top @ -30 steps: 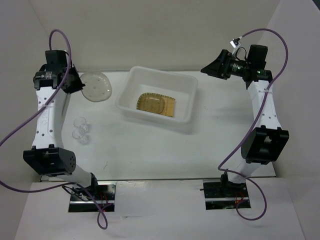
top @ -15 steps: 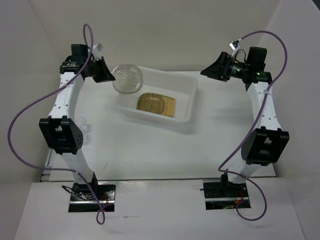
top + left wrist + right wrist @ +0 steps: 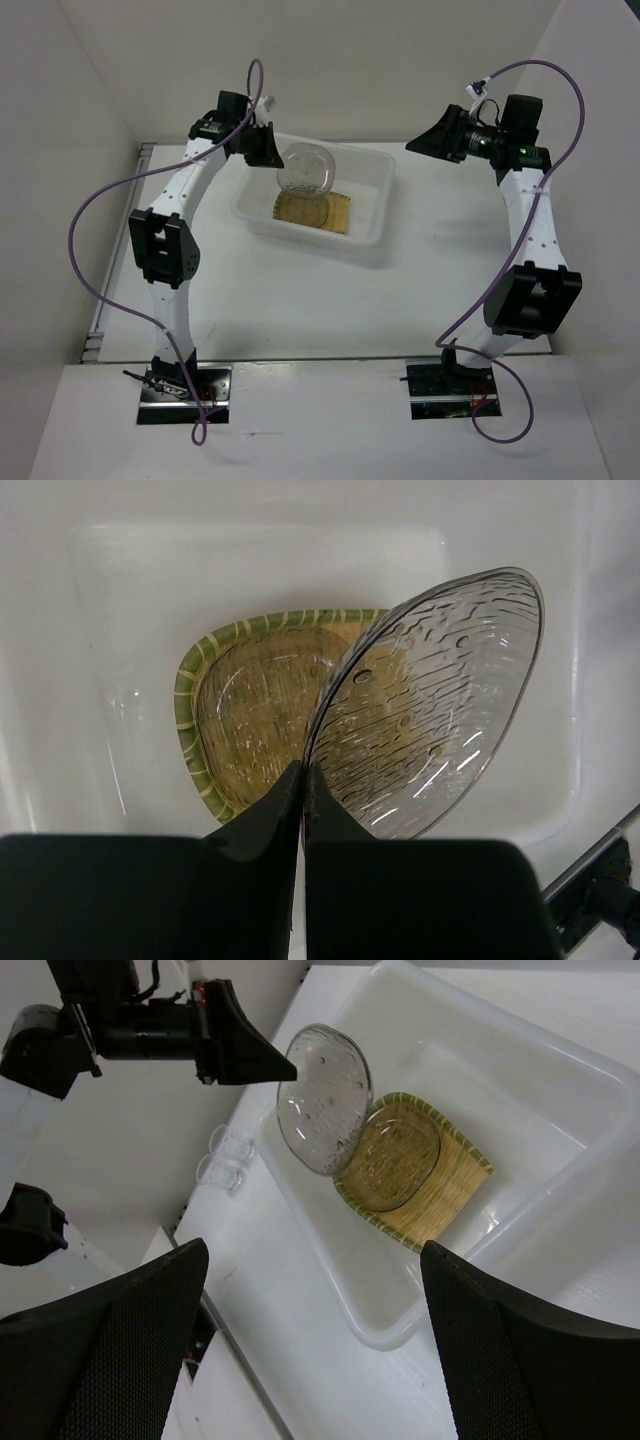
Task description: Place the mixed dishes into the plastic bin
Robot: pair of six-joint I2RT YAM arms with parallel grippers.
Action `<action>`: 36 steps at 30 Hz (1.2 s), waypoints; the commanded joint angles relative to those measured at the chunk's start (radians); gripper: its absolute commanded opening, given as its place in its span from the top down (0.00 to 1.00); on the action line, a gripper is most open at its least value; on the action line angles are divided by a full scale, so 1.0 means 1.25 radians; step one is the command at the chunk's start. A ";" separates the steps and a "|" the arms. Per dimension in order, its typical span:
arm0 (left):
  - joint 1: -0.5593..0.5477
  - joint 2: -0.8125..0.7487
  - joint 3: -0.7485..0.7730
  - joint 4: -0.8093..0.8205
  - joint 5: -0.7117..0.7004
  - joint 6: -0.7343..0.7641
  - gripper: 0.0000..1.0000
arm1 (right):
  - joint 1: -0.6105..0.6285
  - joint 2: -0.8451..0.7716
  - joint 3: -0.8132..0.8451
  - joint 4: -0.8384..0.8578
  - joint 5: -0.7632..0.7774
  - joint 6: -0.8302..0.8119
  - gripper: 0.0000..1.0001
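Observation:
The plastic bin (image 3: 372,232) stands at mid-table. On its floor lies a yellow bamboo-weave plate (image 3: 340,212) with a brownish translucent saucer (image 3: 395,1155) resting on it. My left gripper (image 3: 270,150) is shut on the rim of a clear rippled glass dish (image 3: 306,170), held tilted on edge above the bin's left half. The left wrist view shows the fingertips (image 3: 290,780) pinching the dish (image 3: 430,710) over the plate (image 3: 195,720). My right gripper (image 3: 312,1250) hangs open and empty, high to the right of the bin (image 3: 390,1330). Small clear glass cups (image 3: 225,1160) stand on the table left of the bin.
White walls close in the table at the back and on both sides. The left arm's elbow (image 3: 162,250) stands over the table's left part and hides the cups in the top view. Purple cables (image 3: 90,230) loop off both arms.
My left arm has swung right with the glass dish, from over the table's left side to above the bin. The right arm has barely moved.

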 commanded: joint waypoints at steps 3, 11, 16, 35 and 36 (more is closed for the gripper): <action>-0.020 0.046 -0.032 0.049 -0.067 0.007 1.00 | -0.012 -0.032 -0.004 0.000 0.002 -0.018 0.09; -0.020 0.128 -0.028 0.059 -0.067 -0.008 1.00 | -0.019 -0.032 -0.004 0.000 0.002 -0.025 0.09; -0.020 0.176 0.000 0.052 -0.067 -0.008 0.98 | -0.026 -0.032 -0.004 0.000 0.002 -0.025 0.09; 0.007 0.044 0.212 -0.092 -0.226 -0.030 0.33 | -0.041 -0.032 -0.026 -0.008 0.002 -0.025 0.08; 0.015 -0.007 0.213 -0.114 -0.244 -0.030 0.33 | -0.041 -0.032 -0.026 0.000 0.002 -0.025 0.08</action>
